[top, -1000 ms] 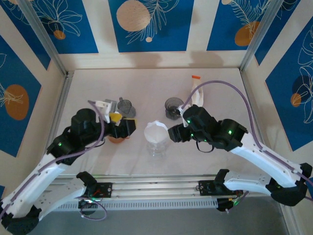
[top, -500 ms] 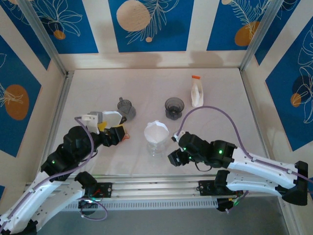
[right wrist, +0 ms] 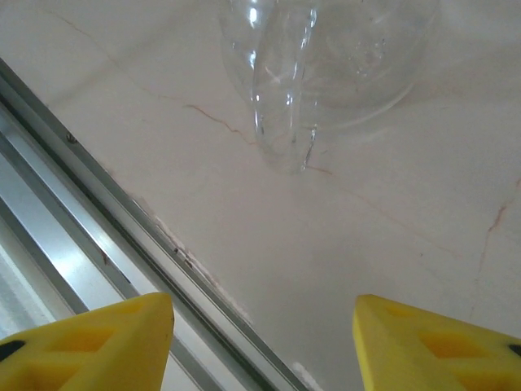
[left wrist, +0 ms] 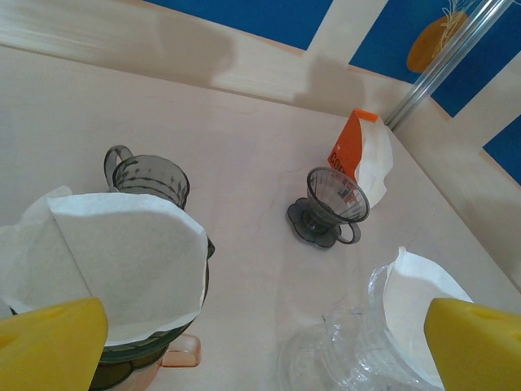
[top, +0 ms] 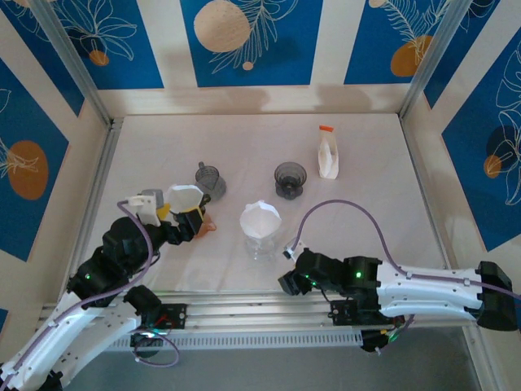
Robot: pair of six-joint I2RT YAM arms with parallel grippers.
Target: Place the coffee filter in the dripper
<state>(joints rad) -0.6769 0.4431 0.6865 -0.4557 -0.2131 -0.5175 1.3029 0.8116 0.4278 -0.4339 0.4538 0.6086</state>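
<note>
Take clear glass dripper (top: 260, 244) at ctr of table (top: 423, 179) as ref pt. Note white paper liner (top: 260, 218) seated in its top.

Find coffee filter (top: 186, 195) just L of ref, seated open-side up in dark dripper (left wrist: 138, 362), w/ one edge proud of rim. Find said dripper stacked on pink cup (top: 208, 226).

Log L tool (top: 189, 221) L of ref, on near side of pink cup, spread wide, holding nothing. See yellow fingertips (left wrist: 49, 346) at opposite edges of wrist view, w/ filter and ref both in frame btwn them. Cannot confirm fingertip-to-dripper contact.

Log R tool (top: 286, 281) on near side of ref, slightly R, by alu rail (right wrist: 65, 244); part open, holding nothing, clear of ref.

Note grey handled cup (top: 210, 176) behind-L of ref. Note footed grey dripper (top: 291, 179) behind-R, empty, upright. Note white pack (top: 327, 153) w/ orange top further behind-R, upright, apart from rest.
</note>
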